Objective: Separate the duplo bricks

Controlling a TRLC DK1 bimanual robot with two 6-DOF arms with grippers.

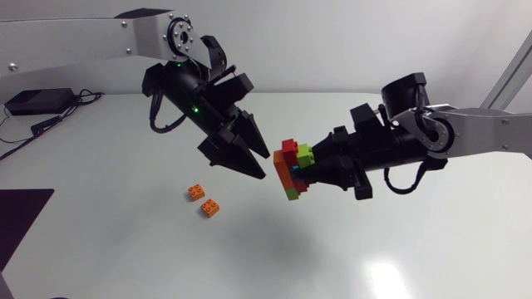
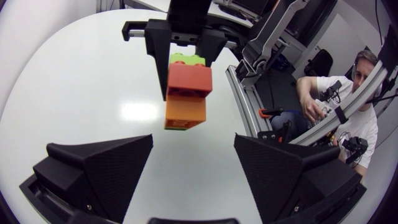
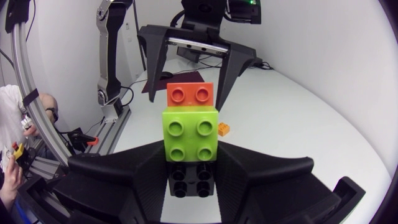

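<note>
My right gripper (image 1: pixel 312 170) is shut on a stack of duplo bricks (image 1: pixel 291 170) and holds it above the table's middle. The stack shows red, lime green, orange and blue pieces. In the right wrist view a lime green brick (image 3: pixel 190 134) and a red brick (image 3: pixel 191 94) sit between my right gripper's fingers (image 3: pixel 124 180). My left gripper (image 1: pixel 262 164) is open just left of the stack, its tips pointing at it without touching. In the left wrist view the stack (image 2: pixel 185 93) hangs ahead of the open fingers (image 2: pixel 99 168). Two loose orange bricks (image 1: pixel 197 191) (image 1: pixel 210 208) lie on the table.
A black box with cables (image 1: pixel 37 101) sits at the table's far left edge. A dark mat (image 1: pixel 18 216) lies at the left front edge. One loose orange brick (image 3: pixel 224 129) shows on the white tabletop (image 1: pixel 399 241) beyond the stack.
</note>
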